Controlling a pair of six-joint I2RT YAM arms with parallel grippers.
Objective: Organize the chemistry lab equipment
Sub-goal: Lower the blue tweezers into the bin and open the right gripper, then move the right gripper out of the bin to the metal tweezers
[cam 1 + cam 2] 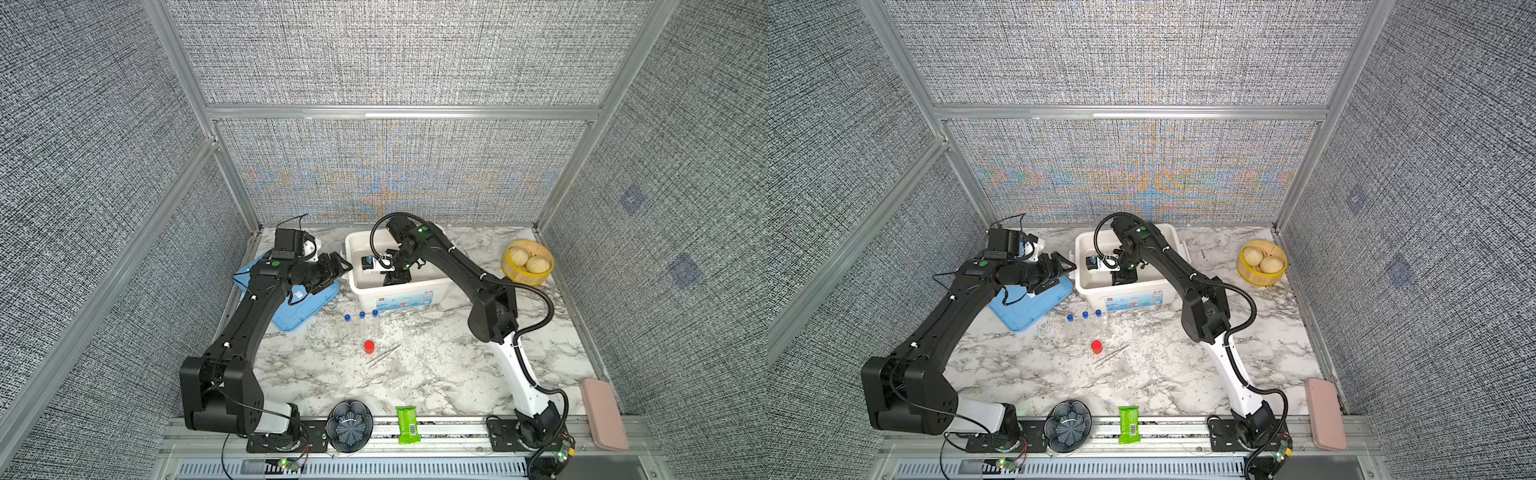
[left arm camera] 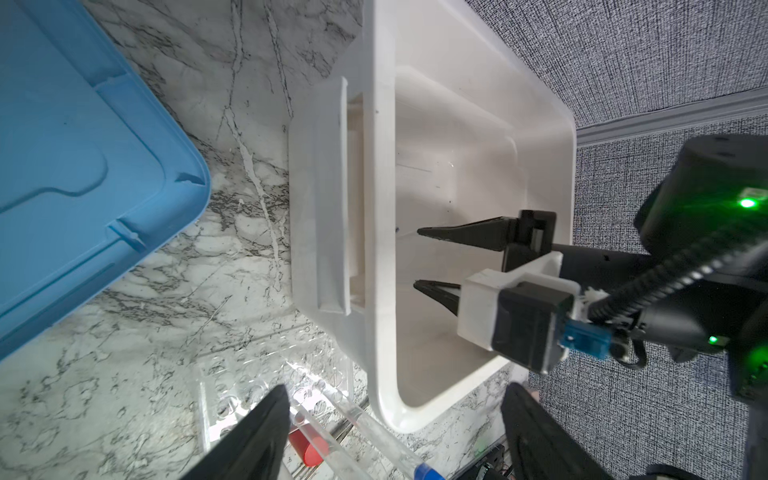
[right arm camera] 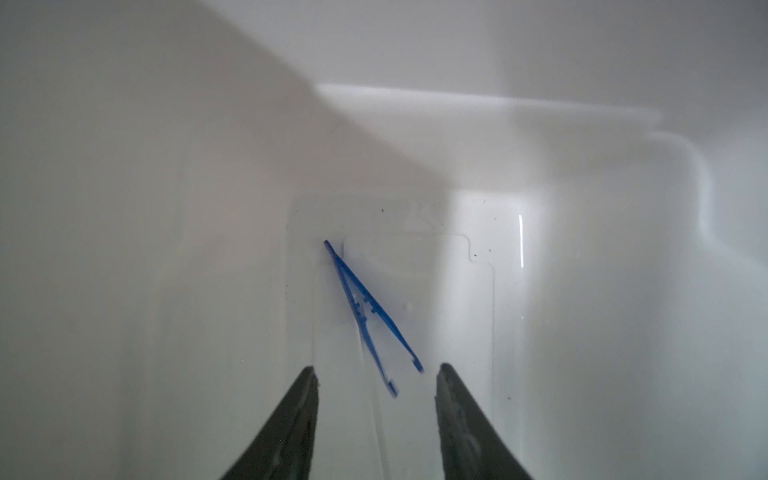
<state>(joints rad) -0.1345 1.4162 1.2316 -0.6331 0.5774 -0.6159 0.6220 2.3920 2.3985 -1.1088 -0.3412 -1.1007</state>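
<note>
Green snack packet (image 1: pixel 407 424), dark fluted bowl (image 1: pixel 349 425), yellow steamer (image 1: pixel 524 279) with buns (image 1: pixel 537 263), pink case (image 1: pixel 604 413), blue lid (image 1: pixel 307 307)
</note>
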